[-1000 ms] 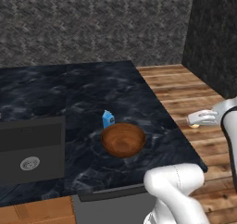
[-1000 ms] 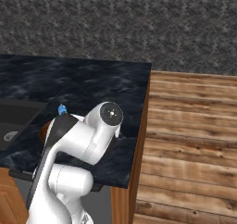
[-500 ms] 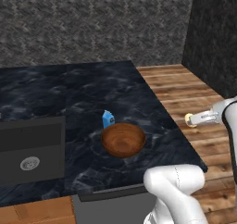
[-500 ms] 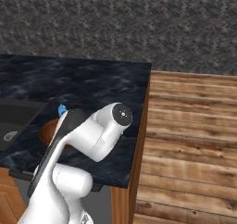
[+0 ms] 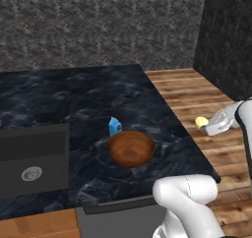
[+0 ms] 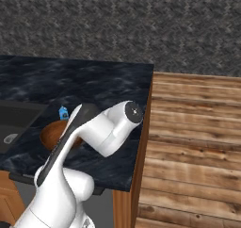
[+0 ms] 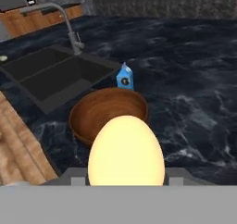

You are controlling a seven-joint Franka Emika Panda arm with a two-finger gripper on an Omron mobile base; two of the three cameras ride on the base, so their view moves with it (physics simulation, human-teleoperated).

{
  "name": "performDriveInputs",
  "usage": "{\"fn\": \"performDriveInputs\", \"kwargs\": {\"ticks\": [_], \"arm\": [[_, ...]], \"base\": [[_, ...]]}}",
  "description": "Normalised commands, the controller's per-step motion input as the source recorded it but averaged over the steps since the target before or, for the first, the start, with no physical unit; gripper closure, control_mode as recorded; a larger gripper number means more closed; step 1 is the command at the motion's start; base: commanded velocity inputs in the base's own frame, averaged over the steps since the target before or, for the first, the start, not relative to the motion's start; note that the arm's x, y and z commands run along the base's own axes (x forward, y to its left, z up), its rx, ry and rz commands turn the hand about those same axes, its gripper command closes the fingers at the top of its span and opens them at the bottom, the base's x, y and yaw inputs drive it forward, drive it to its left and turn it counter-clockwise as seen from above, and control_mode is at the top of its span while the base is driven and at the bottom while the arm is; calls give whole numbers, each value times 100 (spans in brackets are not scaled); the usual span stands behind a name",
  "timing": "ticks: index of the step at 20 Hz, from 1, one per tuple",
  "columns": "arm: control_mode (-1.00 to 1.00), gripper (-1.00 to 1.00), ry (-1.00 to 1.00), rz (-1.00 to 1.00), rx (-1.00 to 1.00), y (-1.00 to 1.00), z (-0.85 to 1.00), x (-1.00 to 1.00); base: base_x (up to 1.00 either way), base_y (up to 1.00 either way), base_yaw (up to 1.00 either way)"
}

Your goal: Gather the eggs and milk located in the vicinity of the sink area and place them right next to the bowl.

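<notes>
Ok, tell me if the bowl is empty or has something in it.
Empty. The hand view looks into the bowl and shows bare wood grain; the egg is in the gripper, in front of it.

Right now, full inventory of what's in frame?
Pale cream-yellow oval egg: one, held in the hand, out past the counter's right edge over the floor.
Small blue gabled milk carton: one, upright on the counter just behind the bowl.
Round brown wooden bowl: one, on the counter right of the sink.
Dark recessed sink: one, silver drain, grey faucet.
Black marbled counter: one.
Wooden plank floor: right of the counter.
Hand: one, closed on the egg.
</notes>
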Motion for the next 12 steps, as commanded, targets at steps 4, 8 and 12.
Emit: {"fn": "performDriveInputs", "kwargs": {"ticks": [4,8,12], "arm": [[-100,100,-42,29,-26,-16,-25,21],[-100,100,-46,36,-24,-27,-35,19],[-100,100,-32,39,-27,-31,-38,19]], "base": [[0,0,0],[0,0,0],[0,0,0]]}}
